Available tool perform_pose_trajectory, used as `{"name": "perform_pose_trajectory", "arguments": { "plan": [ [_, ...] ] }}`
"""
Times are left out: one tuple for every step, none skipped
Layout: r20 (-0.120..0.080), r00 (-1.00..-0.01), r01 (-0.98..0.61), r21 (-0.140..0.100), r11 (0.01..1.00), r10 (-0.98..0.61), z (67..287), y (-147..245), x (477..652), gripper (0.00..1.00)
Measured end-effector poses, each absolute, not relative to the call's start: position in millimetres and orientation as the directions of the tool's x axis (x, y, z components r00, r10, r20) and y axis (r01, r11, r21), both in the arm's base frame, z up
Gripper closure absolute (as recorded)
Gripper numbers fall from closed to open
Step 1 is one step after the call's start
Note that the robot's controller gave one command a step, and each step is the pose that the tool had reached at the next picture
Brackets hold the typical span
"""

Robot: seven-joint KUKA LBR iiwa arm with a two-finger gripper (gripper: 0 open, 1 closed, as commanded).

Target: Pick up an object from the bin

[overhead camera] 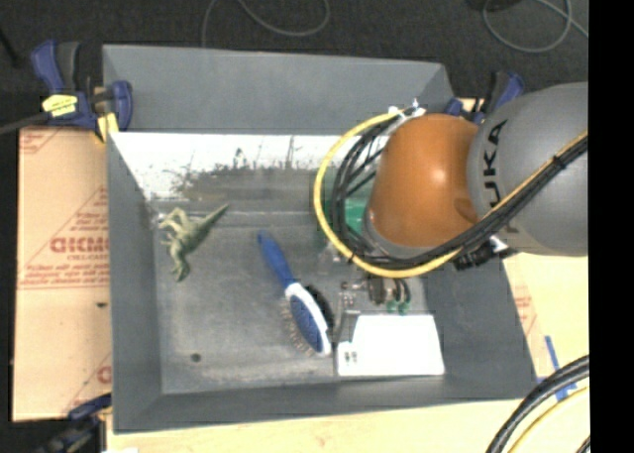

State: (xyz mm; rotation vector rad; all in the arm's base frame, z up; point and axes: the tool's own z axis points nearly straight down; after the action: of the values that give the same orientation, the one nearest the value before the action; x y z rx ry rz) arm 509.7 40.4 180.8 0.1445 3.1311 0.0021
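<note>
In the lower right of the frame the gripper (pixel 369 294), open or clenched I cannot tell, hangs at the upper edge of a flat white box (pixel 391 347), probably light and stiff, best pinched across its edges.

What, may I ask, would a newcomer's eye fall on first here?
The arm's orange cover looms over the right side of the bin, its gripper down beside a flat white box at the near right. A blue-and-white brush lies next to it, and a green toy dinosaur sits alone at the left.
</note>
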Motion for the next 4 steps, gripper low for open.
{"name": "perform_pose_trajectory", "arguments": {
  "plan": [
    [-0.003, -0.959, 0.283, 0.002, 0.959, 0.283, 160.4, 77.5, 515.3, 0.0],
    [0.0, -0.945, 0.326, 0.001, 0.945, 0.326, 154.6, 49.8, 513.3, 0.0],
    [0.002, -0.903, 0.429, 0.003, 0.903, 0.429, 79.0, 51.8, 528.3, 0.0],
    [-0.002, -0.915, 0.403, 0.0, 0.915, 0.403, 70.0, 59.7, 503.0, 1.0]
  ]
}}
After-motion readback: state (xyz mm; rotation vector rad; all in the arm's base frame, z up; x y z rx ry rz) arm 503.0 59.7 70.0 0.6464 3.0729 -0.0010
